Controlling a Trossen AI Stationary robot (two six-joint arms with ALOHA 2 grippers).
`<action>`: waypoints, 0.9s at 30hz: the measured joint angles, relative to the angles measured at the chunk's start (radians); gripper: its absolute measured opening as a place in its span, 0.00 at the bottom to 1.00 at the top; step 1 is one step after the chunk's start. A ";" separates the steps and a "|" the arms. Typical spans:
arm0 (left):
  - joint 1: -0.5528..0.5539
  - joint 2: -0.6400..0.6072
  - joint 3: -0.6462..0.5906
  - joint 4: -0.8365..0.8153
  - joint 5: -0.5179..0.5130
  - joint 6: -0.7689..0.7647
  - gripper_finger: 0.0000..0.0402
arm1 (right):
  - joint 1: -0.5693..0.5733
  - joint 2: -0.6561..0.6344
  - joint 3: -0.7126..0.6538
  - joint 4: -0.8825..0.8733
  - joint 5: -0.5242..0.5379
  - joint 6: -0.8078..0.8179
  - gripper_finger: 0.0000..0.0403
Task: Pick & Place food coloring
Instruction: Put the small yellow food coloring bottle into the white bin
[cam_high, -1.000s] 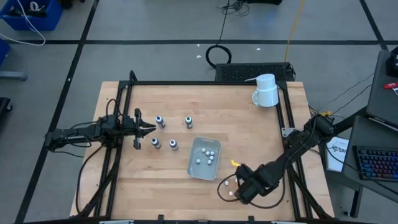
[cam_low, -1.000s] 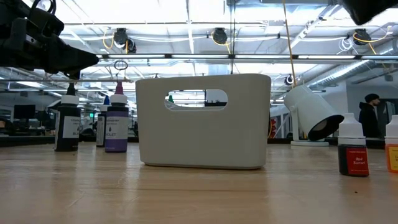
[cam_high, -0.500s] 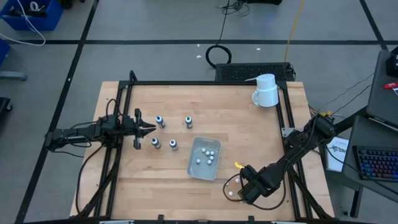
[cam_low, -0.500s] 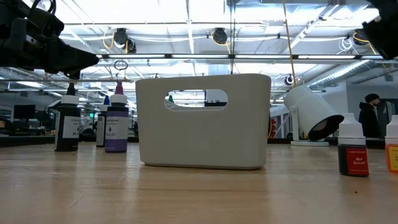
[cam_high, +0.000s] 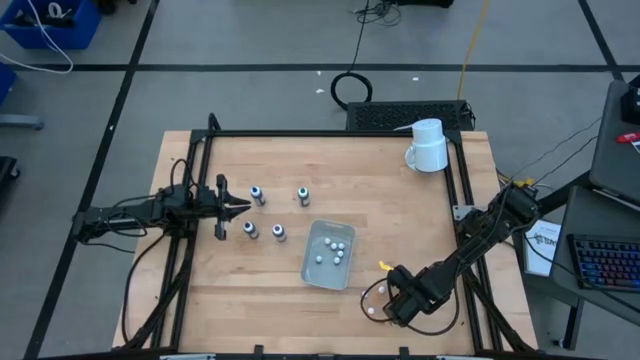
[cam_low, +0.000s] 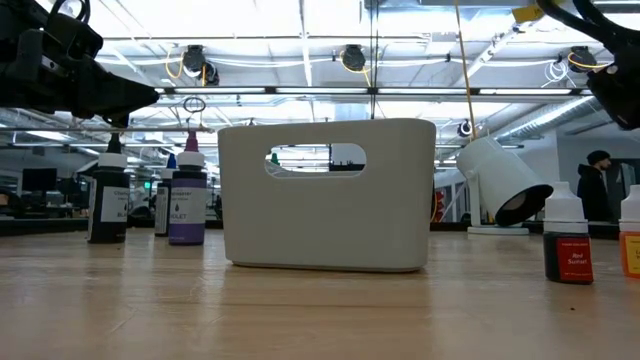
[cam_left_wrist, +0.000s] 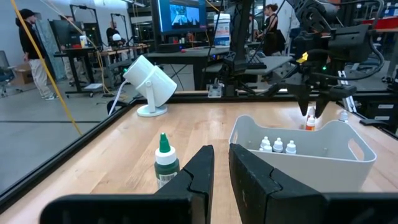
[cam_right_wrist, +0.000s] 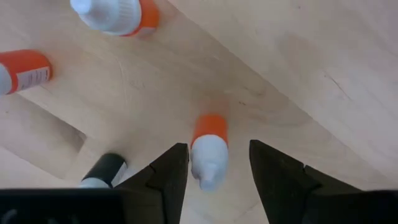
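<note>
Four small food coloring bottles (cam_high: 257, 194) stand upright on the wood at the table's left centre, and several more stand inside the grey bin (cam_high: 328, 253). A few others stand near the near right edge (cam_high: 372, 310). My right gripper (cam_right_wrist: 217, 148) hangs over these, pointing down, open. Its fingers stand on either side of an upright orange bottle with a white cap (cam_right_wrist: 208, 146) without touching it. My left gripper (cam_high: 240, 207) waits level beside the left group, slightly open. A green-capped bottle (cam_left_wrist: 165, 158) stands just ahead of it.
A white lamp stands tilted at the far right corner. Around the right gripper stand two more orange bottles (cam_right_wrist: 115, 12) and a black one (cam_right_wrist: 102, 169). The black frame rails (cam_high: 460, 190) run along the table's left and right sides. People stand in the room beyond.
The right arm has come down over the bottles near the near right edge and shifted slightly toward the table's right. The left arm, the bottles and the bin have kept still.
</note>
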 joint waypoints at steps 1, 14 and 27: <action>0.000 0.000 0.000 0.000 0.000 0.000 0.14 | 0.000 0.000 0.000 0.000 0.000 0.000 0.40; 0.000 0.000 0.000 0.000 0.000 0.000 0.14 | 0.003 -0.037 -0.001 -0.005 0.046 0.008 0.40; 0.000 0.000 0.000 0.000 0.000 0.000 0.14 | 0.004 -0.037 -0.001 -0.005 0.025 0.006 0.40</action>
